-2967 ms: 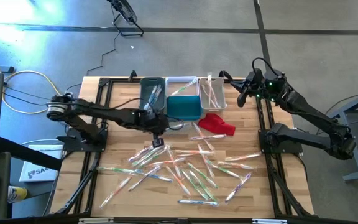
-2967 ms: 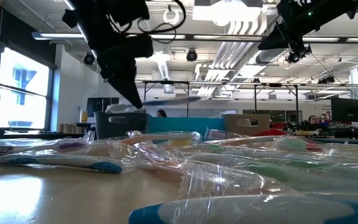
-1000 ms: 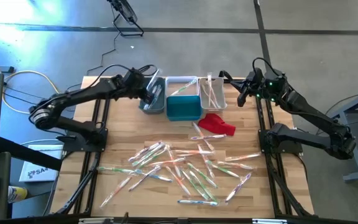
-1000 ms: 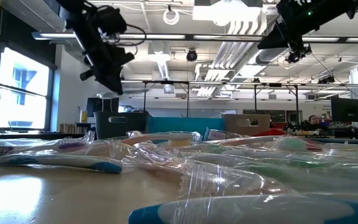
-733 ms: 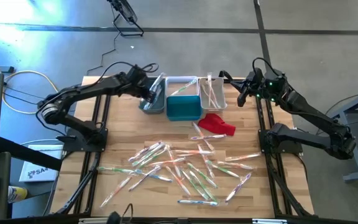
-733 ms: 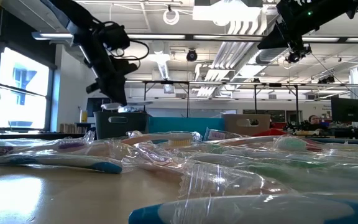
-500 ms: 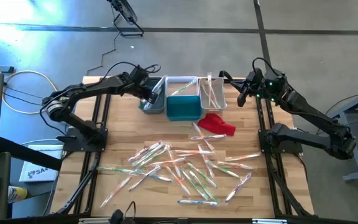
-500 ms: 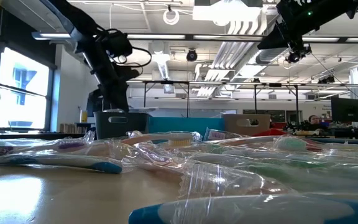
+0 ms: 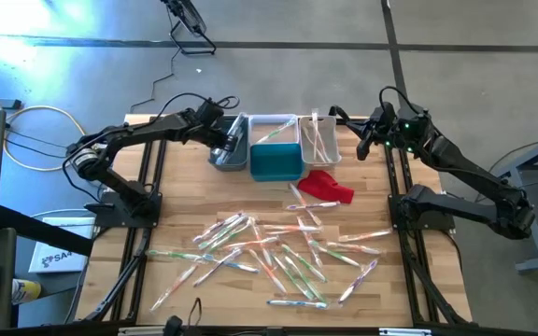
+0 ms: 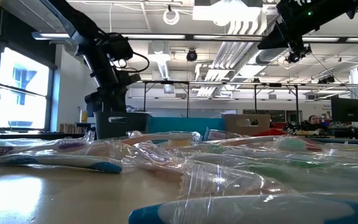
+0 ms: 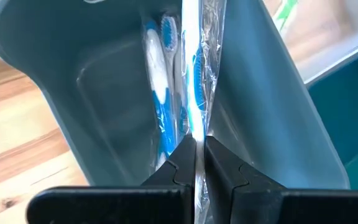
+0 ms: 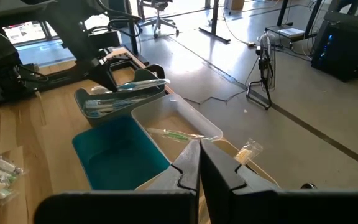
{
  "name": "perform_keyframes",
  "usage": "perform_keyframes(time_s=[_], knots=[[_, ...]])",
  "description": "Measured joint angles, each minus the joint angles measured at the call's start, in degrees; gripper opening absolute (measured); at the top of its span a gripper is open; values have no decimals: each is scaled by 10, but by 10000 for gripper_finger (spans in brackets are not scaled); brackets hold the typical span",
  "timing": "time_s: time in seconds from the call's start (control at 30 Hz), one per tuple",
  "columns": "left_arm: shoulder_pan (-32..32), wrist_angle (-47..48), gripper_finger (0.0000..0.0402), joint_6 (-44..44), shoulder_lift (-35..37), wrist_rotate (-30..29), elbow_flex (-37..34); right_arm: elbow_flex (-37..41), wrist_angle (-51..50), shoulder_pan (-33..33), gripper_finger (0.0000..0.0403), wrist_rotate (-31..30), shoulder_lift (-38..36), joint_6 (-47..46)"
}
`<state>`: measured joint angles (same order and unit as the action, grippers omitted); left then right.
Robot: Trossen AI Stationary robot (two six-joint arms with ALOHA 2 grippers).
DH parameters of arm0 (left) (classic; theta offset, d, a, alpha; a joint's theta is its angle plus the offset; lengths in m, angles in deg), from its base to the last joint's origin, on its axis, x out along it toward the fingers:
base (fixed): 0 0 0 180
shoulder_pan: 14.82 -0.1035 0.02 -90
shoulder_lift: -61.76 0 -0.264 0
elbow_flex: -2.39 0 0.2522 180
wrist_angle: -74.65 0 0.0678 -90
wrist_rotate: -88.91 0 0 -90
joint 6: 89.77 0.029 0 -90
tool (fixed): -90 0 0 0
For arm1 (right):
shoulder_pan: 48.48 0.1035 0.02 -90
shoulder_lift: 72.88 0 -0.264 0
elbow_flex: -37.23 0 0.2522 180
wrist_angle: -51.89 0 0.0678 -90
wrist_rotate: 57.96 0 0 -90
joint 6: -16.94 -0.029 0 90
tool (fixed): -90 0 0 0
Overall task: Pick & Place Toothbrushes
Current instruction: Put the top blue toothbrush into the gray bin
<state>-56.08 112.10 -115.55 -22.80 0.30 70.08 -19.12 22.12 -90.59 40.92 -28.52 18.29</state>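
My left gripper [image 9: 222,144] is at the grey bin [image 9: 229,154] on the table's far side, shut on a wrapped blue-and-white toothbrush [image 11: 193,74] that reaches across above the bin. Two more blue toothbrushes [image 11: 157,81] lie on the bin's floor. The low view shows the gripper [image 10: 107,104] just above the bin's rim [image 10: 120,116]. Many wrapped toothbrushes [image 9: 278,254] lie scattered flat on the near half of the table. My right gripper [image 9: 362,142] waits shut, raised above the table's far right corner, touching nothing. My left gripper pinches the wrapped toothbrush between its two fingers near one end of the handle [image 11: 197,144], wrapper and all. The brush runs crosswise to the fingers, its far part [image 11: 191,37] above the grey bin.
A white bin [image 9: 271,127] with one green toothbrush, a teal bin [image 9: 276,162] and a pale bin [image 9: 318,140] with several toothbrushes stand in a row beside the grey one. A red cloth [image 9: 328,187] lies right of the teal bin. Black frame rails [image 9: 153,149] edge both sides.
My left gripper has moved across from over the middle of the table to the grey bin, turning as it went, still shut on the toothbrush. The toothbrush has gone with it to above the bin.
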Motion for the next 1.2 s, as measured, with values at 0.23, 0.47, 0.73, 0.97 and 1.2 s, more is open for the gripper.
perform_keyframes(time_s=[0.23, 0.47, 0.73, 0.97, 1.2], knots=[[0, 0, 10, -17, 0, 0, 0, 0, 0, 0, 4, 0, 0, 0], [0, 4, 13, -37, 0, -16, 0, 0, 0, 0, 4, 0, 0, 0], [0, 4, 14, -47, 0, -20, 0, 0, 0, 0, 4, 0, 0, 0], [0, 4, 17, -71, 0, -20, 0, 0, 0, 0, 4, 0, 0, 0], [0, 4, 77, -78, 0, 0, 0, 0, 0, 0, 4, 0, 0, 3]])
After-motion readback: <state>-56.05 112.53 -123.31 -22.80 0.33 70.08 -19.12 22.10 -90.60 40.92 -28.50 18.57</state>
